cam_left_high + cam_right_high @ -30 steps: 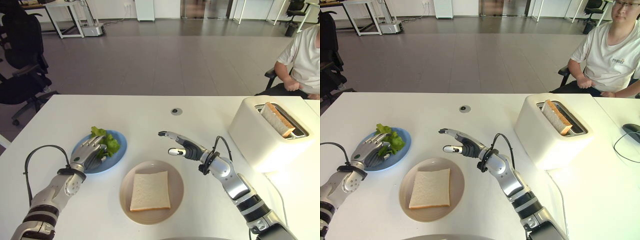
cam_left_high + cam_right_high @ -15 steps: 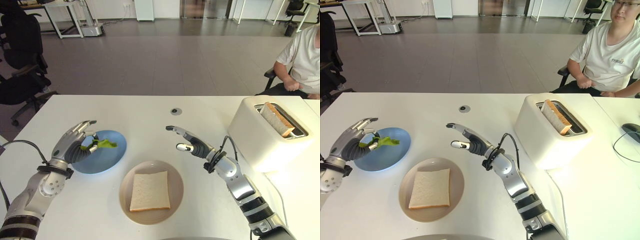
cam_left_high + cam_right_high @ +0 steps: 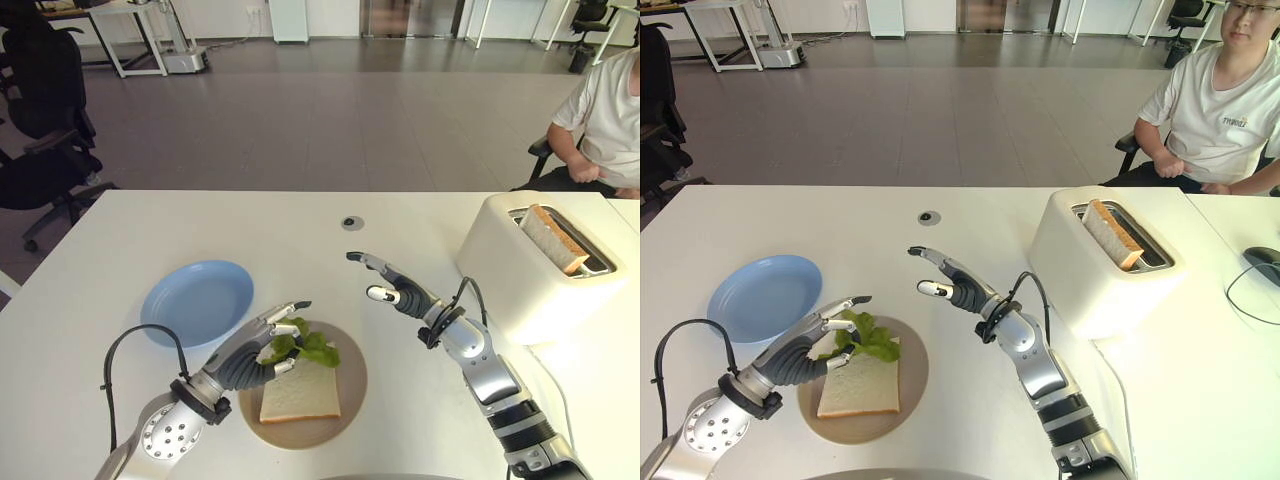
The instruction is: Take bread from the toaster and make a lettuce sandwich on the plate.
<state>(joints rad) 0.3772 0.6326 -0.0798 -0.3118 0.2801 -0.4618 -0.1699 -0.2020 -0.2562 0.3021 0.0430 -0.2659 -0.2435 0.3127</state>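
Green lettuce leaf (image 3: 303, 346): pinched in left hand (image 3: 243, 360), over the white bread slice (image 3: 302, 390) on the round tan plate (image 3: 352, 375). Advice: lower flat, centre it (leaf sits toward far edge), then release. Right hand (image 3: 395, 292): spread, empty, between plate and white toaster (image 3: 510, 285).

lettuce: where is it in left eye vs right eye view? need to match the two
Left eye view: lettuce lower centre, in the left hand, over the far edge of the bread slice on the tan plate.
Right eye view: lettuce left of centre, low, same grasp.
Shared landmark: the white toaster at right.
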